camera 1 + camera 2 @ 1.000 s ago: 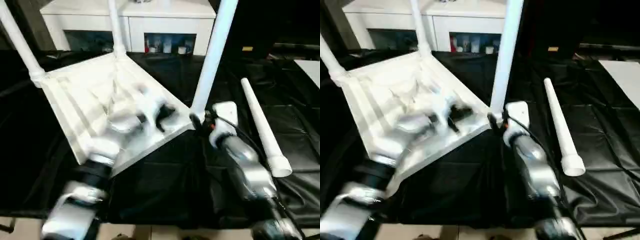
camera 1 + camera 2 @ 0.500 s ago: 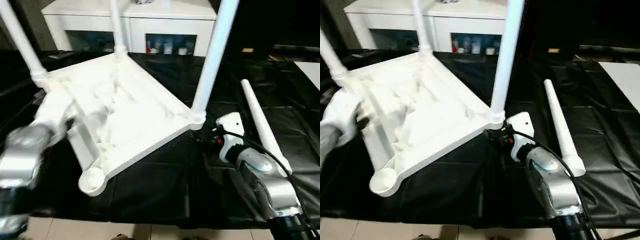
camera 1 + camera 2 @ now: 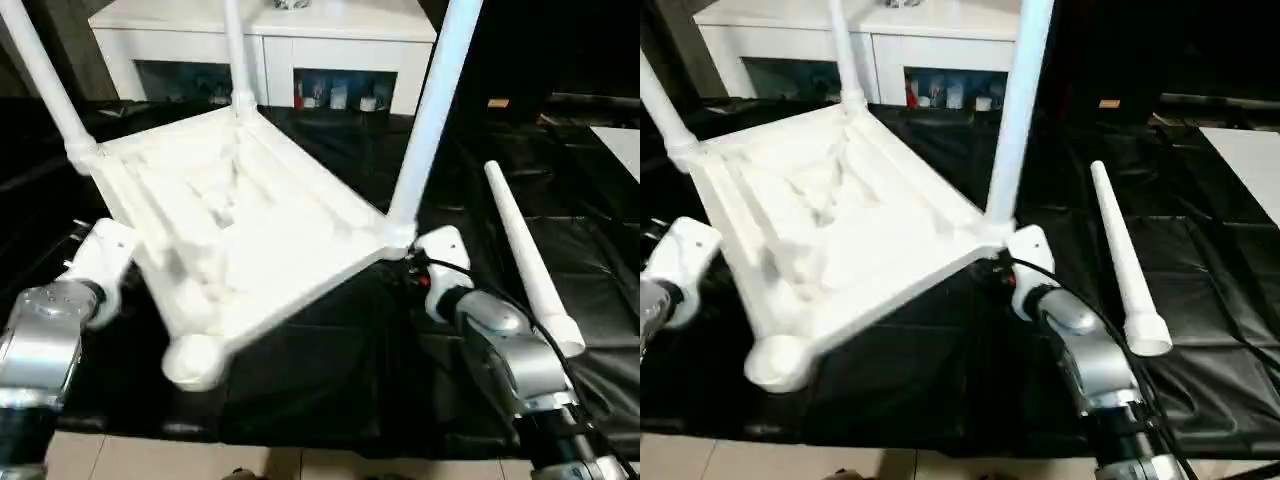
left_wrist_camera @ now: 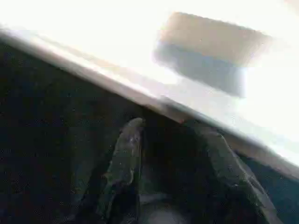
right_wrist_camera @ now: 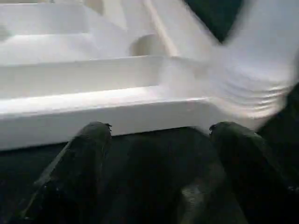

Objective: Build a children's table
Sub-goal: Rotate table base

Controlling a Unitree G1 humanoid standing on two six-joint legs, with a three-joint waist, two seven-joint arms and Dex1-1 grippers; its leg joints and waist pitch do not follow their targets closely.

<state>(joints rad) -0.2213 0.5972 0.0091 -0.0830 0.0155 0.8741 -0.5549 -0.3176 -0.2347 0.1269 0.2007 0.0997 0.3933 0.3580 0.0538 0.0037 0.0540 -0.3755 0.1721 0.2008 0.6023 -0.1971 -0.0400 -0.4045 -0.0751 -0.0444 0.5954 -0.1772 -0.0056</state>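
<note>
1. We take the white plastic rectangular tabletop (image 3: 235,235) as our landmark: it lies upside down, ribbed underside up, on the black-covered table (image 3: 330,390). It seems tilted, with its nearest corner toward us.

2. Three long tapered white tube legs already stand in its round corner sockets: one at the far left corner (image 3: 45,85), one at the far corner (image 3: 235,55), and one at the right corner (image 3: 430,120). The near corner socket (image 3: 190,362) is empty.

3. The fourth white tube leg (image 3: 525,262) lies loose on the table, well to the right of the tabletop. Its long axis runs away from us, flared end nearest us and narrow tip pointing away.

4. Our right hand (image 5: 156,135) sits just beside the tabletop's right corner, at the foot of the standing leg. Its two black fingers are spread apart and grasp nothing, with the tabletop's edge just ahead of them.

5. Our left hand (image 4: 173,140) is close against the tabletop's left edge, also spread apart and empty.

6. We judge the right arm the nearer to the loose leg, which lies to the right of that hand. The empty socket is on the opposite, near-left side, so the tabletop can be turned to bring that socket round towards the leg.
</note>
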